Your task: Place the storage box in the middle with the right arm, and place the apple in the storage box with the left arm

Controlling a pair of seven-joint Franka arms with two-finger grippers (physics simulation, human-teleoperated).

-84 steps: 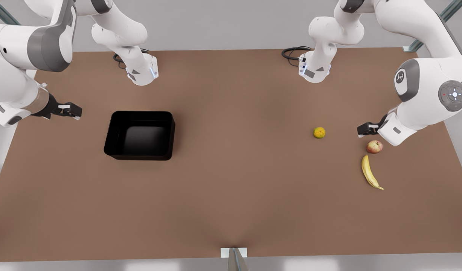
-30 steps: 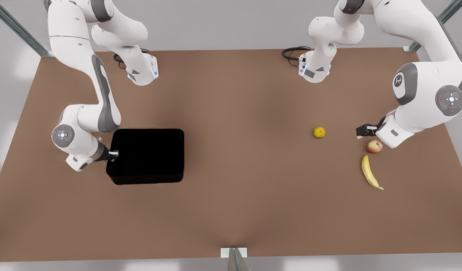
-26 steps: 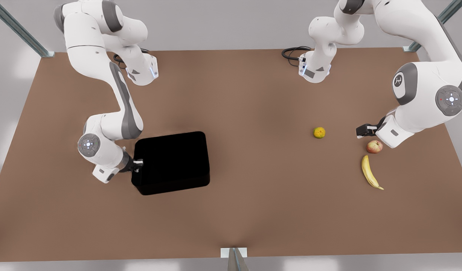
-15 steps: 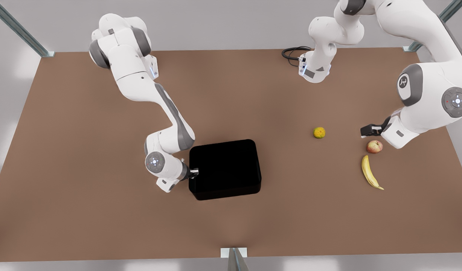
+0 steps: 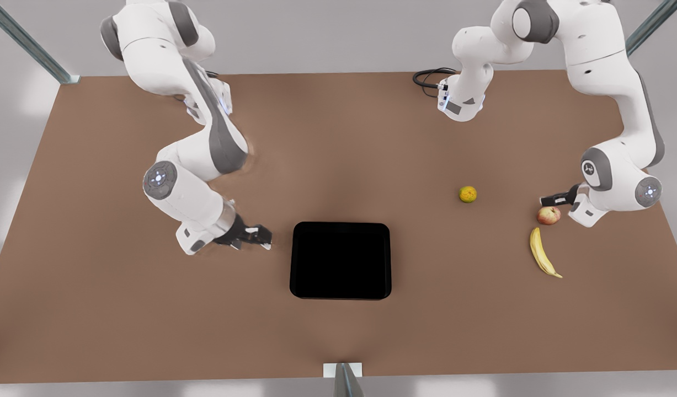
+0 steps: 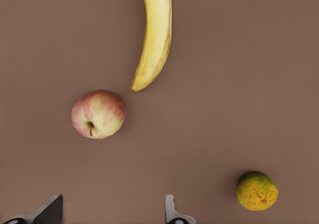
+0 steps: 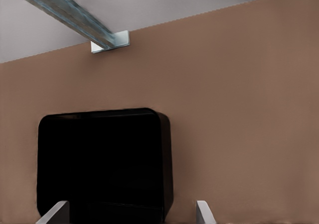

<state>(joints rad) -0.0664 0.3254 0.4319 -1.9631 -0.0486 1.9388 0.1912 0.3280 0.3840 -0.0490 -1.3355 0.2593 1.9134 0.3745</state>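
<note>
Just beside apple (image 5: 548,215), left tool (image 5: 549,198), open-fingered

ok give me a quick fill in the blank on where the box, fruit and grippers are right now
1. The storage box sits on the table with ____ fruit inside it.
2. The right gripper, beside the box, has its fingers ____.
3. The left gripper hovers nearest the ____.
4. The banana lies closest to the ____.

Missing words: no; open; apple; apple
</note>
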